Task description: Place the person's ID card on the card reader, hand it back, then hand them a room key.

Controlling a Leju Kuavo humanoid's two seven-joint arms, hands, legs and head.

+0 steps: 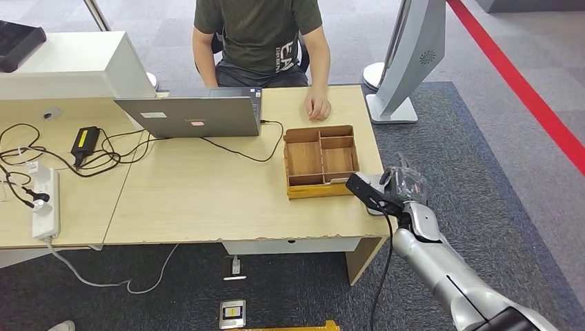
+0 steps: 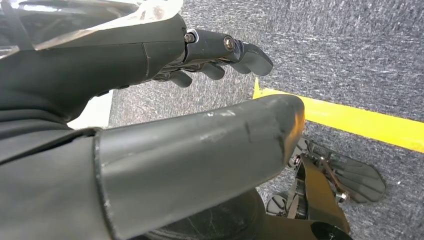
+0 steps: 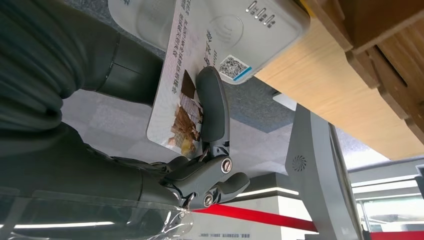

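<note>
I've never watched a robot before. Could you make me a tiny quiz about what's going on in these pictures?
1. True or false: the right robot hand holds a card.
2. What white device does the card lie against? A) card reader B) laptop C) power strip
3. Fill in: the wooden tray on the desk has ___ in its compartments.

Key: 1 true; 2 A; 3 nothing.

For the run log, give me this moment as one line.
step: ID card on reader | right hand: holds ID card over card reader | left hand: hanging, holds nothing | person's hand: resting on table
</note>
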